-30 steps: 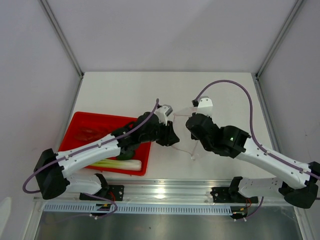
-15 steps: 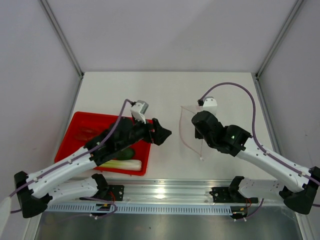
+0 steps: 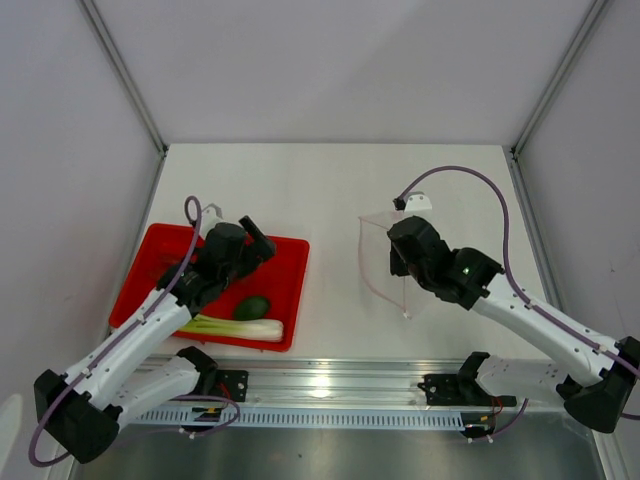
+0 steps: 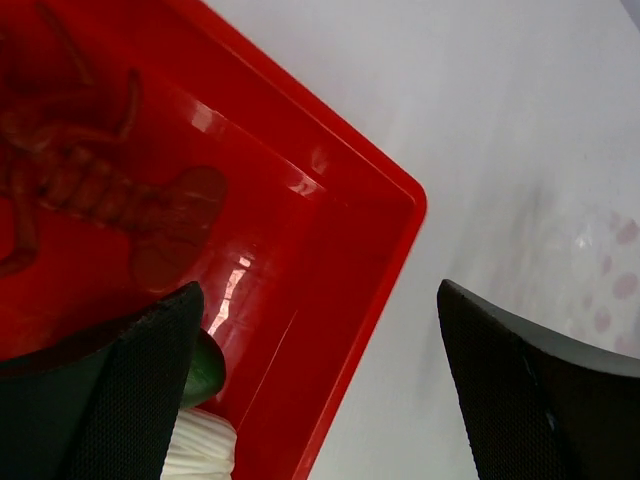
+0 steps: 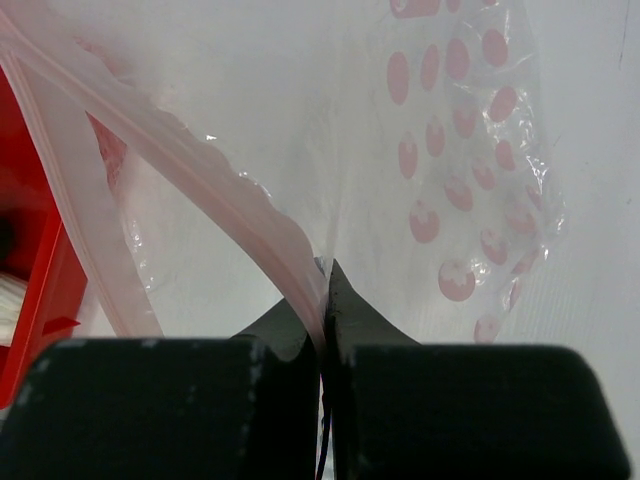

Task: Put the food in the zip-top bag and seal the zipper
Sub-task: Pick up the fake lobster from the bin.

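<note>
The clear zip-top bag [image 3: 376, 262] stands held up at centre right, and my right gripper [image 3: 398, 256] is shut on its mouth edge. In the right wrist view the jaws [image 5: 325, 272] pinch the pink zipper [image 5: 200, 172], with the pink-dotted bag [image 5: 470, 150] beyond. My left gripper [image 3: 257, 238] hangs open over the right end of the red tray [image 3: 288, 262], empty. The red lobster [image 4: 90, 185] lies in the tray below it. The dark-green fruit [image 3: 252, 307] and the leek [image 3: 232, 328] lie at the tray's near edge. The fruit [image 4: 206, 366] shows beside my left finger [image 4: 130, 390].
The red tray's corner [image 4: 402, 205] sits between my left fingers, with white table to its right. The tray's edge [image 5: 30, 290] also shows at the left of the right wrist view. Metal frame posts stand at the table's far corners.
My left arm has pulled back from the bag's mouth to above the red tray, and its gripper has opened wide. The right gripper keeps its hold on the bag.
</note>
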Robot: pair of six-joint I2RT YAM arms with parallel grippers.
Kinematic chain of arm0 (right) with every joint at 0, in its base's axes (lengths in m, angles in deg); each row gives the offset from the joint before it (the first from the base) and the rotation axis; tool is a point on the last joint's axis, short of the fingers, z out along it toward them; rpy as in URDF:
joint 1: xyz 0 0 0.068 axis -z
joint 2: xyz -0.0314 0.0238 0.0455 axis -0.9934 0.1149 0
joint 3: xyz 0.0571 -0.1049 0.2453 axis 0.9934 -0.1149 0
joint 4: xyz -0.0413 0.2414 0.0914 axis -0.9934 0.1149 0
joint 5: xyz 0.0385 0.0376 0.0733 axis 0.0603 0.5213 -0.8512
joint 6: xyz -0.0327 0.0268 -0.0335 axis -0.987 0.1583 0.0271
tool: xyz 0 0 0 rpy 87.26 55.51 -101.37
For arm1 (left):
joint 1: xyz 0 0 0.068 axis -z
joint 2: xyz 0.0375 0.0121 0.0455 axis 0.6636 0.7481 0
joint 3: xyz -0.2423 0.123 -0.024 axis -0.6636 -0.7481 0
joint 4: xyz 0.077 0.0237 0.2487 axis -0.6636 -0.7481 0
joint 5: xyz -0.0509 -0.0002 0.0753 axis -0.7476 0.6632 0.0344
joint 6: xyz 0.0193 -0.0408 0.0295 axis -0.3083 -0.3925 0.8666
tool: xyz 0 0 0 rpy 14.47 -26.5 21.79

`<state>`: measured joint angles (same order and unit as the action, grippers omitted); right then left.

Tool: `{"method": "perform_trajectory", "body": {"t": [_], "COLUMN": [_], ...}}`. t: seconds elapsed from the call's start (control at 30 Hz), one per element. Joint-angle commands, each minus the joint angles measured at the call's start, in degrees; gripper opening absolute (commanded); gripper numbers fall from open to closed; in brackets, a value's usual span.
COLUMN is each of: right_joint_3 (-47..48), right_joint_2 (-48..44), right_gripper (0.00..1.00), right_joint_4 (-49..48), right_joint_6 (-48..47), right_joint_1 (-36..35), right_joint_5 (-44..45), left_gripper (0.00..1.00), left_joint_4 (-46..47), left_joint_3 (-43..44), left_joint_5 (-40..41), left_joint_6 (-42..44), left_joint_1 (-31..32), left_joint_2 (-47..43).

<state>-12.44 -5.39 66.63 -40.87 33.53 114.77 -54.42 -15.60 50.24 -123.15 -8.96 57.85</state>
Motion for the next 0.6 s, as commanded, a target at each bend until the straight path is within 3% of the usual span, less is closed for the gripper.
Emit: {"method": "perform_trajectory", "body": {"t": [0.0,0.37,0.57], "right_joint_3": [0.21,-0.05,0.04], "right_joint_2": [-2.07,-2.78,-3.57], "right_gripper": [0.00,0.00,0.00], "right_joint_4": [-1.68,-2.29,-2.47], "right_joint_6": [-1.04,-1.48,-1.83], "right_joint_1": [0.47,0.47,0.56], "right_joint_5": [-0.57,-1.97,-1.98], "left_gripper": [0.99,0.95,0.92], "left_joint_4": [-1.63,-2.69,-0.59], "left_joint_3": [-1.65,-10.53,-13.08], "left_joint_5": [-1.02,-1.11,-0.76], "left_joint_6": [-7.60,-26.85,-32.40], "left_joint_1": [-3.96,-9.68,-12.32], "left_joint_2": [-1.64,-5.60,-2.80]}}
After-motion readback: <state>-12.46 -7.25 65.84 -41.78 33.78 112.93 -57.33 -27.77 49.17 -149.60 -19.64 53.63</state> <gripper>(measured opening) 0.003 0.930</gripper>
